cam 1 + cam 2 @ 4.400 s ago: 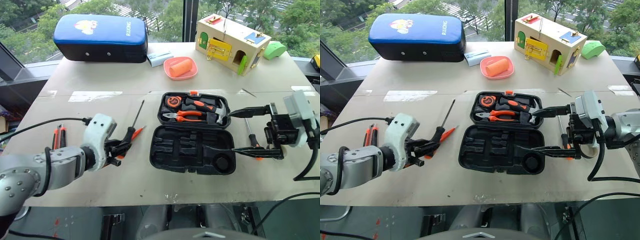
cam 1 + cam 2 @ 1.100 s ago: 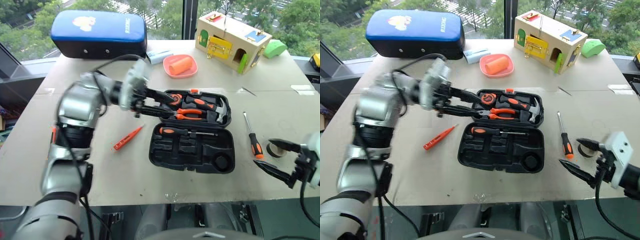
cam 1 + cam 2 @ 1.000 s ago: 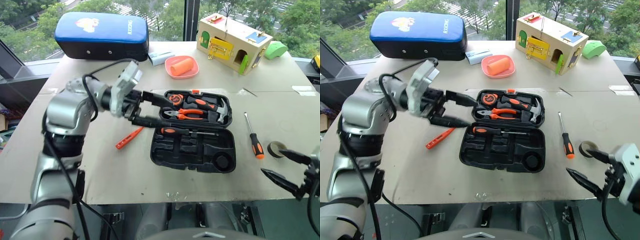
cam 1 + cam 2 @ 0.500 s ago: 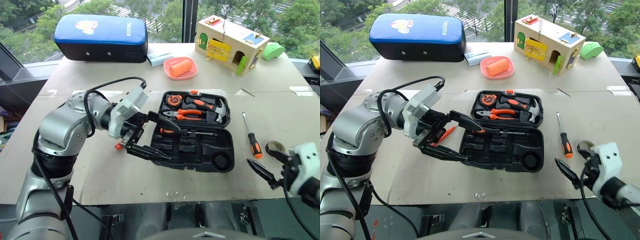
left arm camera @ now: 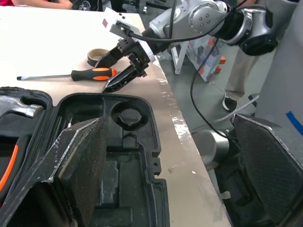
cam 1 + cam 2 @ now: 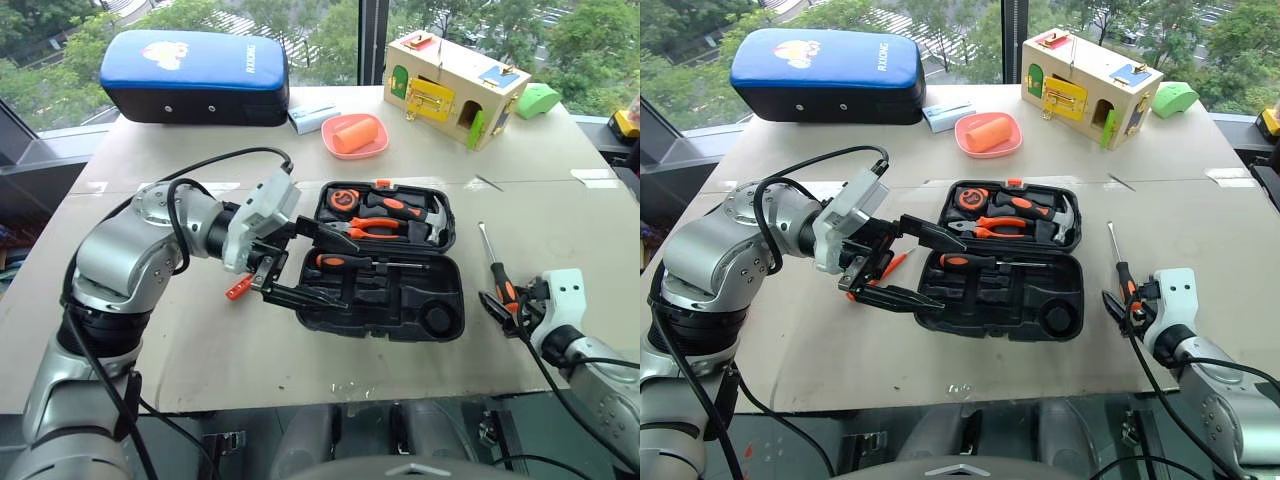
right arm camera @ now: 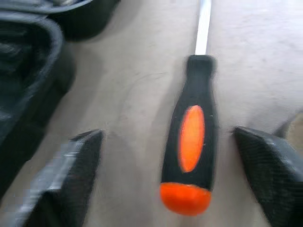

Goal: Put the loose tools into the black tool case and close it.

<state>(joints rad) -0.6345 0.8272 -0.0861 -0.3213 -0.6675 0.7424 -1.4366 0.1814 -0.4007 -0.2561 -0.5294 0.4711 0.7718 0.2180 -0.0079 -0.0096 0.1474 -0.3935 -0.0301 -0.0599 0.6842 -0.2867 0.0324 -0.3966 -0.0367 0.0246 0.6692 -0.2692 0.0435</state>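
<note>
The black tool case [image 6: 400, 300] lies open at the table's middle. One black-orange screwdriver [image 6: 958, 261] rests in its near half. My left gripper [image 6: 335, 266] hovers open over the case's left side, holding nothing. Just left of the case, the slim orange tester screwdriver [image 6: 238, 288] lies partly hidden behind that gripper. To the right of the case lies a second screwdriver [image 7: 189, 151]. My right gripper [image 6: 505, 300] is open, with one finger on each side of its handle and a gap on both sides. A small tan tape roll [image 5: 97, 56] sits just to the right of that screwdriver.
The case's far half holds a hammer [image 6: 425, 222], pliers [image 6: 365, 228] and a tape measure [image 6: 347, 199]. Along the back stand a blue-topped cushion [image 6: 195, 75], a pink plate [image 6: 358, 135] and a wooden box [image 6: 465, 85]. My right hand is close to the table's front edge.
The screwdriver my left gripper held earlier now lies in the case, and that gripper is open. My right gripper has come forward and down to the right screwdriver, its fingers narrowing around the handle.
</note>
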